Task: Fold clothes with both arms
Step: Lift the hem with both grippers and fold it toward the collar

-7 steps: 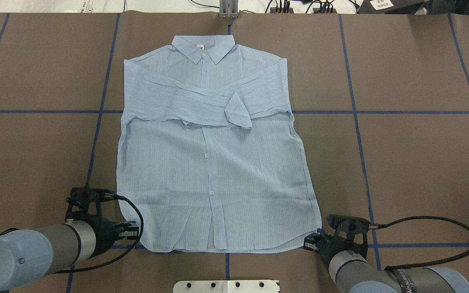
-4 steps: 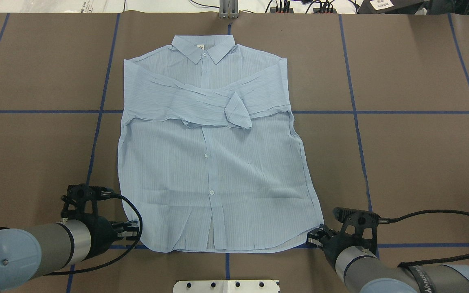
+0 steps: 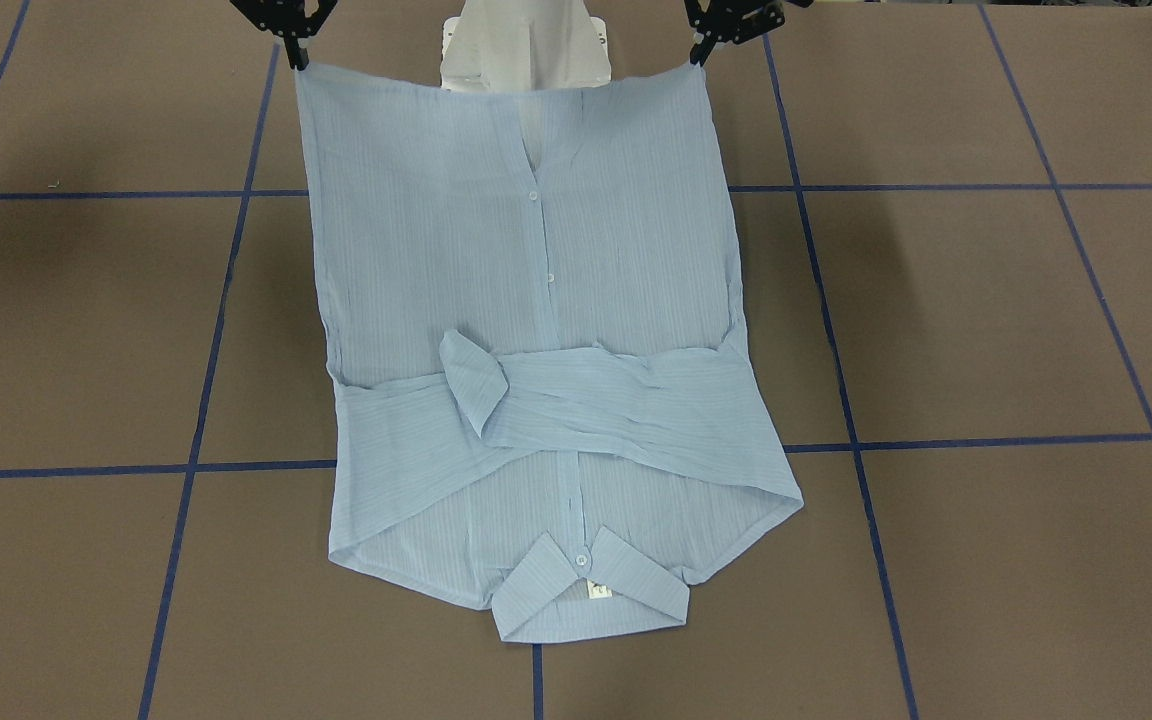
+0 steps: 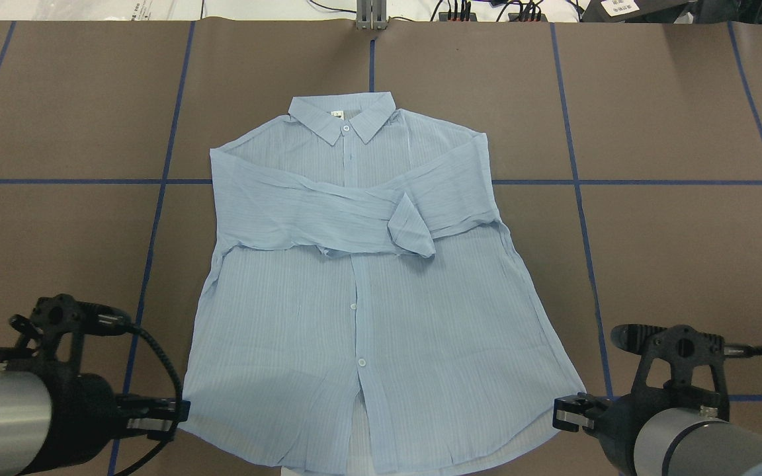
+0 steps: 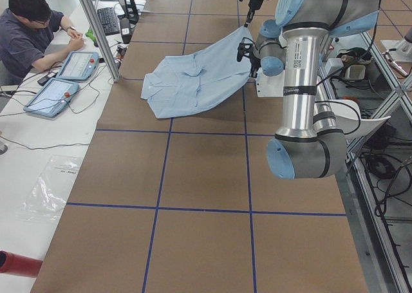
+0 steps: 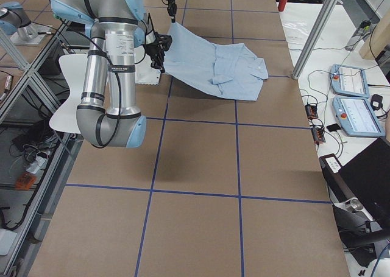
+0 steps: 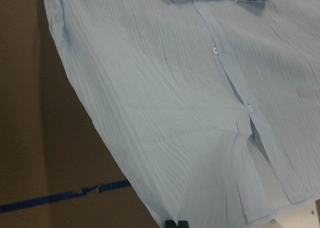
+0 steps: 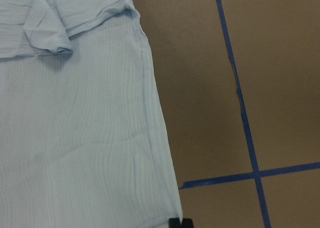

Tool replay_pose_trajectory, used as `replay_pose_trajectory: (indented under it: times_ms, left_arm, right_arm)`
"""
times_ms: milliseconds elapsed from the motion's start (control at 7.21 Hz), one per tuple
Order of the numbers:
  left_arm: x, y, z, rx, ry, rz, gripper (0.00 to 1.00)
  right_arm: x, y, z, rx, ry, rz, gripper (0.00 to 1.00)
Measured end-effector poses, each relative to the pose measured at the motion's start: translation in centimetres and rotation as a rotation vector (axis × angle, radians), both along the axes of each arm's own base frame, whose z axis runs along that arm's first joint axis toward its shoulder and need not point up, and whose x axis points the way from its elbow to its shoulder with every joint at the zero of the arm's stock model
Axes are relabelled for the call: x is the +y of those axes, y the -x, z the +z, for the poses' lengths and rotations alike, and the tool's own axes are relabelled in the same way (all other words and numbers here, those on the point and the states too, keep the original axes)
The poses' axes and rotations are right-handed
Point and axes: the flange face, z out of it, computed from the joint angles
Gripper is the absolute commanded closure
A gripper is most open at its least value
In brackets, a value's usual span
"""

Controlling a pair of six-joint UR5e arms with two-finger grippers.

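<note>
The light blue shirt (image 4: 368,317) lies face up, with both sleeves folded across its chest and its collar (image 4: 344,116) on the far side. Its near hem is lifted off the table. My left gripper (image 4: 176,413) is shut on the hem's left corner. My right gripper (image 4: 563,413) is shut on the hem's right corner. In the front-facing view the shirt (image 3: 536,250) hangs between the left gripper (image 3: 701,55) and the right gripper (image 3: 298,55). The wrist views show the cloth (image 7: 175,112) (image 8: 75,138) running away from each gripper's fingertips.
The brown table (image 4: 685,264) carries a grid of blue tape lines (image 4: 579,198). The white pedestal base (image 3: 521,45) stands behind the lifted hem. A grey bracket (image 4: 371,16) sits at the far edge. An operator (image 5: 29,29) sits with tablets (image 5: 55,93) past the table's far side.
Both grippers have risen and drawn back toward the robot with the hem corners. The hem has lifted off the table and the whole shirt has slid nearer.
</note>
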Motion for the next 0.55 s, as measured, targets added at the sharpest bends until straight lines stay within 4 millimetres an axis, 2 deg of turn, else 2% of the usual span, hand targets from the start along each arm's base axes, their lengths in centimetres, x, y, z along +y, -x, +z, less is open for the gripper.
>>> replay_pose_trajectory:
  times_ms: [139,277,416,555]
  left_arm:
    - [-0.3,2.0,-1.7,0.002,-0.012,0.021,1.0]
    - [-1.4,2.2,-2.7,-0.002,-0.038,0.02,1.0]
    - [-3.3,1.3,-3.4,-0.013,-0.055,-0.008,1.0]
    - [-6.0,0.6,-3.9,-0.026,-0.08,-0.057,1.0]
  right_arm:
    - [-0.7,-0.9,-1.8,-0.006,0.021,0.01,1.0]
    - [-1.8,-1.4,-3.1,-0.012,0.023,0.027,1.0]
    - [-3.4,-2.0,-3.9,-0.015,-0.002,0.04,1.0]
    - [-5.6,-2.4,-4.7,-0.01,-0.041,0.059,1.0]
